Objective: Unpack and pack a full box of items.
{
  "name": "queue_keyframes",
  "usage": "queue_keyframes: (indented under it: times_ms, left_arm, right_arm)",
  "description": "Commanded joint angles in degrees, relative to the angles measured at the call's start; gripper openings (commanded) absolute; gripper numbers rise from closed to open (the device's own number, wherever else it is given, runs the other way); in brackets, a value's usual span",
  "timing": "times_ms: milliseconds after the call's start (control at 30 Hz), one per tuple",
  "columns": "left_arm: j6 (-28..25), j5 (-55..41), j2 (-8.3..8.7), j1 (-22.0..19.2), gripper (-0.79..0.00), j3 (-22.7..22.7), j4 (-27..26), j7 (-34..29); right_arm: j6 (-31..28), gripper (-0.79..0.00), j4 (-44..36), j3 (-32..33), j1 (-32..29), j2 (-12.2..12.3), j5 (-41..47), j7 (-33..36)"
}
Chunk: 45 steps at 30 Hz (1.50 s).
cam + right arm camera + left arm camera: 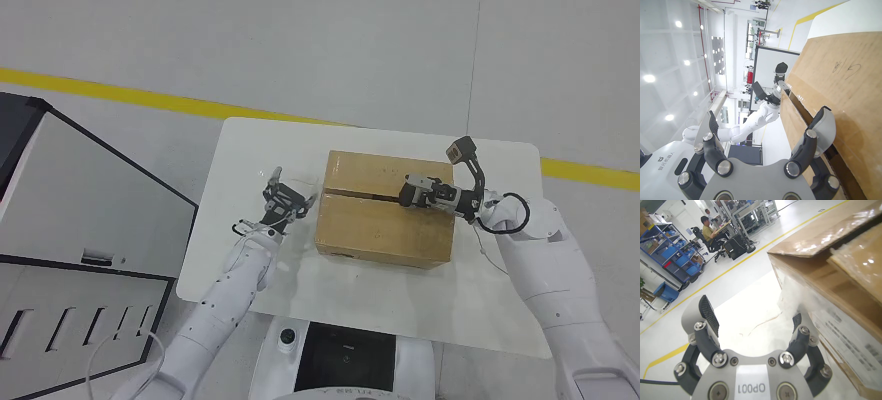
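Note:
A brown cardboard box stands in the middle of the white table, its top flaps folded down with a narrow dark gap along the centre seam. My right gripper lies over the box top at that seam. It is open, with one fingertip set into the gap between the flaps and the other in the air. My left gripper stands open beside the box's left side, one finger close against the box wall. It holds nothing.
A large dark-framed white panel stands off the table's left edge. A yellow floor line runs behind the table. Bare tabletop lies in front of the box and to its right.

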Motion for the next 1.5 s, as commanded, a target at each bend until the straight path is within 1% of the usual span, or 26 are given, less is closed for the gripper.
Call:
queue_keyframes:
  times_ms: [0, 67, 200, 333, 500, 667, 833, 1033, 1300, 1467]
  left_arm:
    - [2.2, -0.7, -0.42, -0.3, 0.0, 0.8, 0.3, -0.5]
    - [4.9, -1.4, -0.92, -0.4, 0.0, 1.6, 0.3, -1.5]
    - [8.1, -2.4, -1.51, -0.7, 0.0, 2.1, 0.7, -1.7]
    - [10.2, -4.9, -1.8, -0.7, 0.0, 1.0, 0.8, -0.7]
    - [11.6, -8.2, -1.97, -0.1, 0.0, -0.8, -1.4, 1.2]
    - [9.9, -12.1, -1.92, 1.3, 0.0, -2.8, -5.4, 2.9]
    - [8.2, -13.5, -1.79, 2.6, 0.0, -4.2, -10.0, 2.3]
    - [6.2, -11.9, -1.46, 3.4, 0.0, -5.4, -15.5, -1.5]
    - [2.3, -8.4, -1.18, 4.5, 0.0, -5.0, -23.2, -6.0]
    - [0.8, -6.0, -1.37, 4.1, 0.0, -2.8, -26.9, -8.1]
  right_arm:
    - [0.0, 0.0, 0.0, 0.0, 0.0, 0.0, 0.0, 0.0]
    - [0.0, 0.0, 0.0, 0.0, 0.0, 0.0, 0.0, 0.0]
    - [0.0, 0.0, 0.0, 0.0, 0.0, 0.0, 0.0, 0.0]
    - [0.0, 0.0, 0.0, 0.0, 0.0, 0.0, 0.0, 0.0]
    - [0.0, 0.0, 0.0, 0.0, 0.0, 0.0, 0.0, 0.0]
    - [0.0, 0.0, 0.0, 0.0, 0.0, 0.0, 0.0, 0.0]
    - [0.0, 0.0, 0.0, 0.0, 0.0, 0.0, 0.0, 0.0]
    - [0.0, 0.0, 0.0, 0.0, 0.0, 0.0, 0.0, 0.0]
    - [0.0, 0.0, 0.0, 0.0, 0.0, 0.0, 0.0, 0.0]
    - [0.0, 0.0, 0.0, 0.0, 0.0, 0.0, 0.0, 0.0]
